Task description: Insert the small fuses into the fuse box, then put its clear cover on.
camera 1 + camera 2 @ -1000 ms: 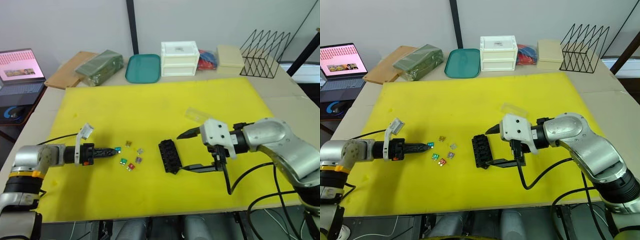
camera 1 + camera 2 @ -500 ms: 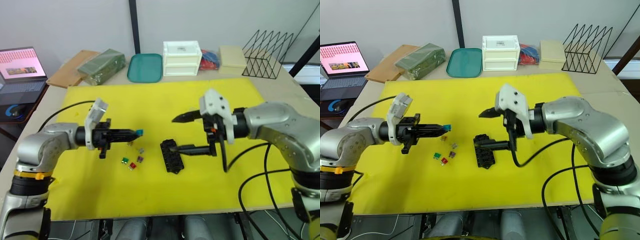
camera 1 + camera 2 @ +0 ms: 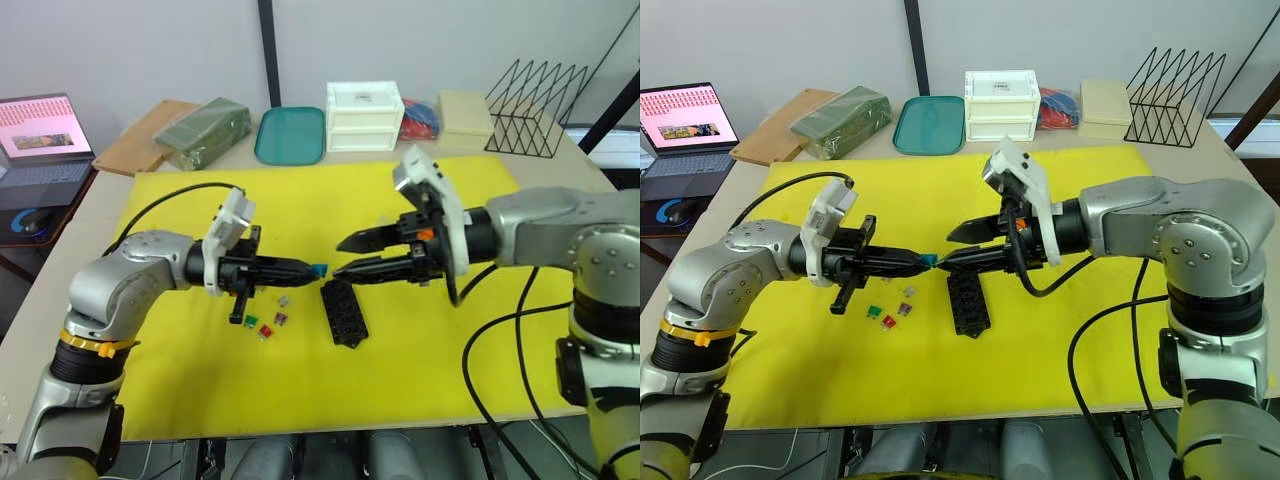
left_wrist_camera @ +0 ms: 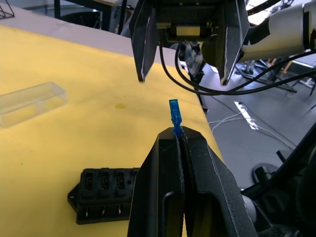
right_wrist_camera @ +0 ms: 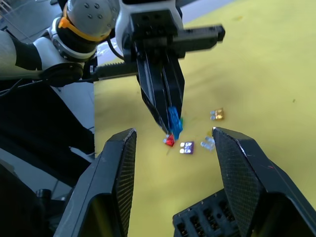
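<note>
No legible text, labels or nos. anywhere. Laptop (image 3: 40, 140) screen, well away from both sets of fingers, shows pink page w/ small pics; its writing is too small to read.

Six small fuses (image 3: 276, 301), one fuse box (image 3: 343, 312), one clear cover (image 4: 30, 102), two hands (image 3: 318, 269).

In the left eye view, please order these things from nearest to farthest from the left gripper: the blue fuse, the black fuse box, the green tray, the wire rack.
1. The blue fuse, pinched at the tip of the left gripper.
2. The black fuse box, on the yellow mat just below the tips.
3. The green tray, at the back of the table.
4. The wire rack, far back on the right.
</note>
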### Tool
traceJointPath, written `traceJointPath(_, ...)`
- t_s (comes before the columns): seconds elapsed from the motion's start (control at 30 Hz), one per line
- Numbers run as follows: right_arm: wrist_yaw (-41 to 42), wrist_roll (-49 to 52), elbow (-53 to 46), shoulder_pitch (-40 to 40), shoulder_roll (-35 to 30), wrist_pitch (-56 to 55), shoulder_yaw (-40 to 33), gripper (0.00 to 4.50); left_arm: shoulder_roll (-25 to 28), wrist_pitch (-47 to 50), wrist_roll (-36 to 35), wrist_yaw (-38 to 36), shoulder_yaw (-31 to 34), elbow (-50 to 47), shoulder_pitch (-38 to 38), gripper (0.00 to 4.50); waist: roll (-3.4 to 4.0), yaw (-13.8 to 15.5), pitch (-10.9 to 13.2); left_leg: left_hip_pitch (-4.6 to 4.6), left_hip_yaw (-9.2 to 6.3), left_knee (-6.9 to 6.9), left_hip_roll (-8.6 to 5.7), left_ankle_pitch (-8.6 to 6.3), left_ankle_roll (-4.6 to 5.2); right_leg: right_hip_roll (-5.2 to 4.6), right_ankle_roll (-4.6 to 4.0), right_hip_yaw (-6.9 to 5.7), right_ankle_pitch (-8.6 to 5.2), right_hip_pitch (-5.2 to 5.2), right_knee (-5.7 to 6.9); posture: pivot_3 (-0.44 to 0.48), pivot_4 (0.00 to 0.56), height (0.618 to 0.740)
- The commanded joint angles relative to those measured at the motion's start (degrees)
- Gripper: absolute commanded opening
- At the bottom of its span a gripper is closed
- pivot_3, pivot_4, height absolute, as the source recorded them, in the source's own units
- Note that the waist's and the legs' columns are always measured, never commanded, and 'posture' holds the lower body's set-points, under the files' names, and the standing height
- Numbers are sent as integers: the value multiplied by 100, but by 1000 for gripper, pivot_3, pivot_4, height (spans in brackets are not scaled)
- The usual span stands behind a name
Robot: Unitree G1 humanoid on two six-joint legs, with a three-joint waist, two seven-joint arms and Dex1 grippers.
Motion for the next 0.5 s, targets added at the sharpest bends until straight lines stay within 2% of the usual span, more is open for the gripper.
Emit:
traceJointPath(0.03, -182, 137, -59, -116, 74, 43, -111, 2514, 27, -162, 41, 30, -28, -153, -75, 0, 0, 1, 0, 0, 0, 0, 0, 0, 0, 0, 0, 0, 0, 0, 0, 0, 150, 740)
traceJointPath(0.07, -216, 145, -49, -117, 87, 48, -111, 2514, 27, -169, 44, 32, -32, -153, -74, 0, 0, 3, 0, 0, 0, 0, 0, 0, 0, 0, 0, 0, 0, 0, 0, 0, 150, 740)
traceJointPath(0.13, -262, 146, -31, -117, 96, 50, -92, 2159, 23, -178, 55, 33, -34, -152, -75, 0, 0, 3, 0, 0, 0, 0, 0, 0, 0, 0, 0, 0, 0, 0, 0, 0, 150, 740)
traceJointPath(0.23, -292, 191, -10, -129, 117, 70, -75, 1251, 13, -180, 60, 47, -35, -159, -66, 0, 0, -1, 0, 0, 0, 0, 0, 0, 0, 0, 0, 0, 0, 0, 0, 0, 150, 740)
traceJointPath(0.5, -373, 187, 38, -151, 177, 37, 14, 1251, 0, -181, 39, 81, -40, -176, -49, 0, 0, 0, 0, 0, 0, 0, 0, 0, 0, 0, 0, 0, 0, 0, 0, 0, 150, 740)
